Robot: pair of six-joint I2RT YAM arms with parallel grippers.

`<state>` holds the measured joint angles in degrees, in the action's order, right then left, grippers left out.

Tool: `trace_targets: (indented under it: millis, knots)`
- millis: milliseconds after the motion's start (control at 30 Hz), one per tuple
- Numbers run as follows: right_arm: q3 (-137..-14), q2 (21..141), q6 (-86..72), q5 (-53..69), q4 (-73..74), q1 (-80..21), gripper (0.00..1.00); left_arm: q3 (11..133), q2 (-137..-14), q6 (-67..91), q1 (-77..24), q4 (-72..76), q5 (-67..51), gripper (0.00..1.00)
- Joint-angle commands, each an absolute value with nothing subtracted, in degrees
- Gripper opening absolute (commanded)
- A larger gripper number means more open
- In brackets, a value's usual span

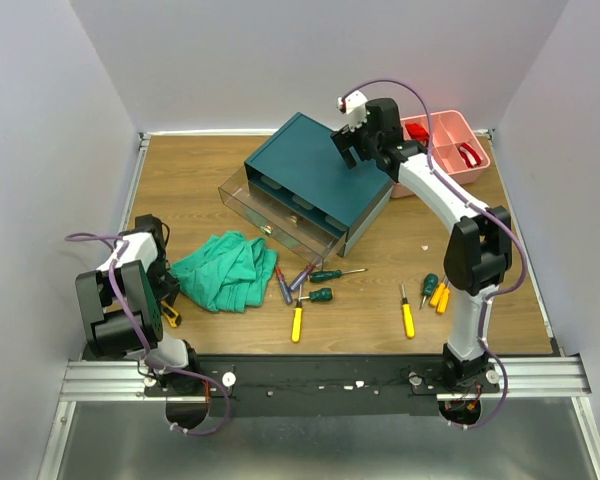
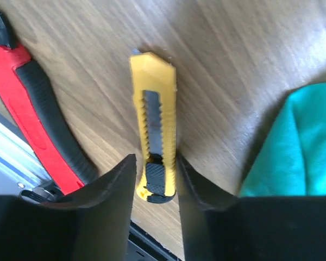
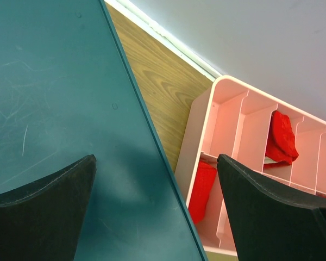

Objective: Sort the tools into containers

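Several screwdrivers lie loose on the wood table in front of the dark teal box (image 1: 315, 170): two green ones (image 1: 320, 295), a red-and-blue pair (image 1: 285, 287), a yellow one (image 1: 297, 322), another yellow one (image 1: 407, 315), and a green and orange group (image 1: 436, 292). The box's clear lower drawer (image 1: 280, 218) is pulled out. My right gripper (image 1: 348, 155) is open and empty above the box's flat top (image 3: 60, 109), near its right edge. My left gripper (image 1: 166, 300) hangs low at the near left, jaws a narrow gap apart.
A yellow utility knife (image 2: 155, 136) lies on the table, its rear end seen between my left fingers. A red-and-black handled tool (image 2: 27, 109) lies left of it. A green cloth (image 1: 225, 268) is bunched beside it. A pink divided tray (image 3: 233, 136) holding red items stands right of the box.
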<state>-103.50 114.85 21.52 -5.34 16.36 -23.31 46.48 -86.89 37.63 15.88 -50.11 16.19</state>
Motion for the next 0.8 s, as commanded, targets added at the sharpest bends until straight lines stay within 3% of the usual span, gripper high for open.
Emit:
trace_targets:
  millis: [0, 133, 300, 367, 400, 667, 767]
  knots:
    - [-101.5, 111.0, 22.3, -5.3, 16.3, -23.7, 1.00, 43.9, -87.9, 41.0, 16.1, -46.1, 17.7, 0.55]
    - [-100.7, 110.4, 22.3, -5.4, 16.7, -23.7, 1.00, 41.1, -86.0, 40.3, 16.2, -45.2, 15.3, 0.64]
    - [-102.3, 110.7, 21.7, -5.1, 17.6, -23.7, 1.00, 37.8, -86.1, 39.5, 16.2, -38.1, 12.7, 0.67]
    - [-102.9, 111.1, 21.8, -4.9, 17.9, -23.8, 1.00, 37.3, -87.3, 39.2, 16.0, -35.9, 12.0, 0.61]
    - [-103.2, 111.1, 21.7, -5.0, 17.8, -23.9, 1.00, 37.3, -88.0, 39.2, 15.9, -35.3, 12.0, 0.53]
    - [-101.3, 109.6, 23.4, -6.2, 16.9, -24.3, 1.00, 37.8, -90.5, 41.6, 13.6, -35.6, 15.0, 0.39]
    - [-100.1, 108.8, 24.2, -6.7, 16.5, -24.3, 1.00, 37.4, -90.3, 39.3, 13.4, -33.1, 10.2, 0.28]
